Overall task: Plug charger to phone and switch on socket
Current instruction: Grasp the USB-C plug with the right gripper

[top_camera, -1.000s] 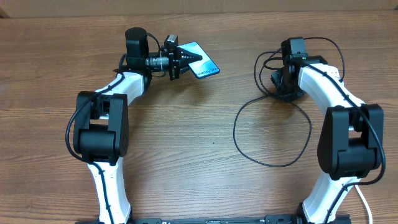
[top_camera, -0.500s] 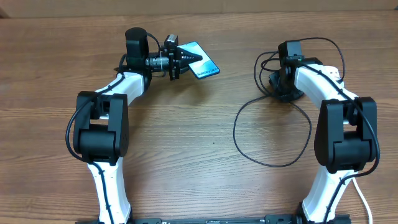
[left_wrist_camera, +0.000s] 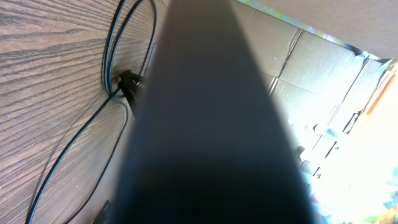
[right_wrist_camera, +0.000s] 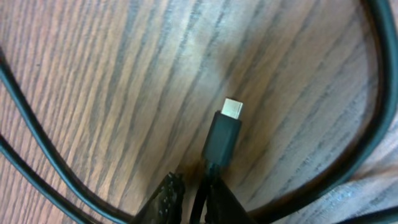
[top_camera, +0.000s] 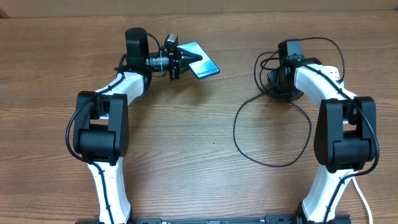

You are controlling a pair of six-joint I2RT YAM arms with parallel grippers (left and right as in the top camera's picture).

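Note:
The phone (top_camera: 205, 67), light blue with small white text, is held off the table at the back left. My left gripper (top_camera: 188, 60) is shut on its near end. In the left wrist view the phone (left_wrist_camera: 205, 137) is a dark blur that fills the middle and hides the jaws. The charger, a thin black cable (top_camera: 234, 132), lies in a wide loop on the right. My right gripper (top_camera: 282, 91) is down on the table at the loop's far end. In the right wrist view its fingers (right_wrist_camera: 194, 190) are still part open around the cable just behind the connector tip (right_wrist_camera: 225, 132). The socket is out of view.
The wood table (top_camera: 186, 143) spans the overhead view. A bit of thick white cord (top_camera: 362, 198) shows beside the right arm's base. Cardboard boxes (left_wrist_camera: 323, 68) stand beyond the table in the left wrist view. More turns of black cable (right_wrist_camera: 37, 155) lie around the right fingers.
My right gripper has shifted slightly left and settled lower onto the cable. The left arm and the phone have not moved.

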